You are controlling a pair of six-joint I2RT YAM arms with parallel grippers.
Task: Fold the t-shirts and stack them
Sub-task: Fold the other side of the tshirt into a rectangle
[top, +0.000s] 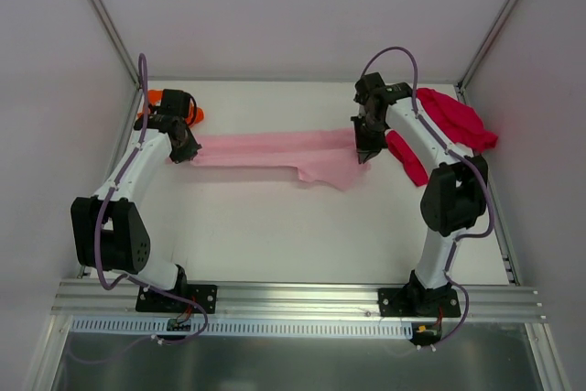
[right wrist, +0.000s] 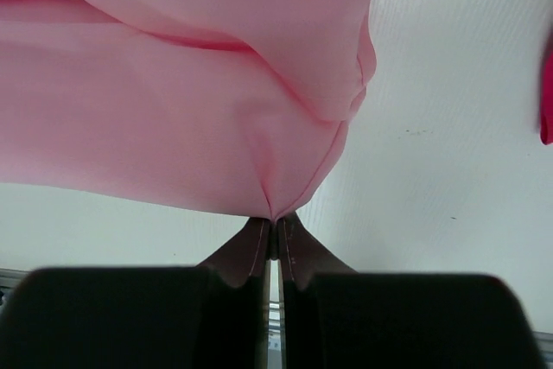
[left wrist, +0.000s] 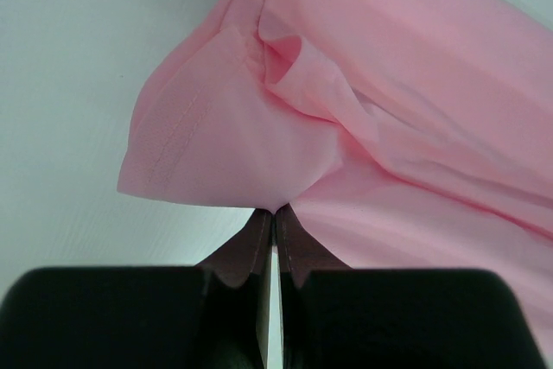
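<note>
Pink cloth runs across the middle of the scene: the pink t-shirt (top: pixel 275 148) is pulled out into a long, narrow band from left to right over the far half of the white tabletop (top: pixel 275 235). Its far edge is fairly straight. On the near side a loose flap sags toward the right end and comes to a blunt corner. Whether the whole band clears the tabletop cannot be told from above.

The left pincer (top: pixel 180 155) is clenched on the left end of this shirt. The left wrist view shows its two dark fingers pressed together with a pinch of pink fabric caught at their tips (left wrist: pixel 275 213). Just beyond the tips, a hemmed edge with a double row of stitching fans out to the left. The right pincer (top: pixel 364 155) is likewise clamped on the right end. In the right wrist view the cloth gathers into a small pleat exactly where the fingertips (right wrist: pixel 275 220) meet.

The orange t-shirt (top: pixel 174 103) lies bunched in the far left corner, partly hidden behind the left arm (top: pixel 137 167). The red t-shirt (top: pixel 453 116) lies crumpled at the far right. It is crossed by the right arm (top: pixel 430 148), and a strip of it shows on the near side of that arm. It is close to the pink cloth's right end, and I cannot tell whether they touch.

A metal rail (top: pixel 293 298) along the near edge carries both arm bases.
</note>
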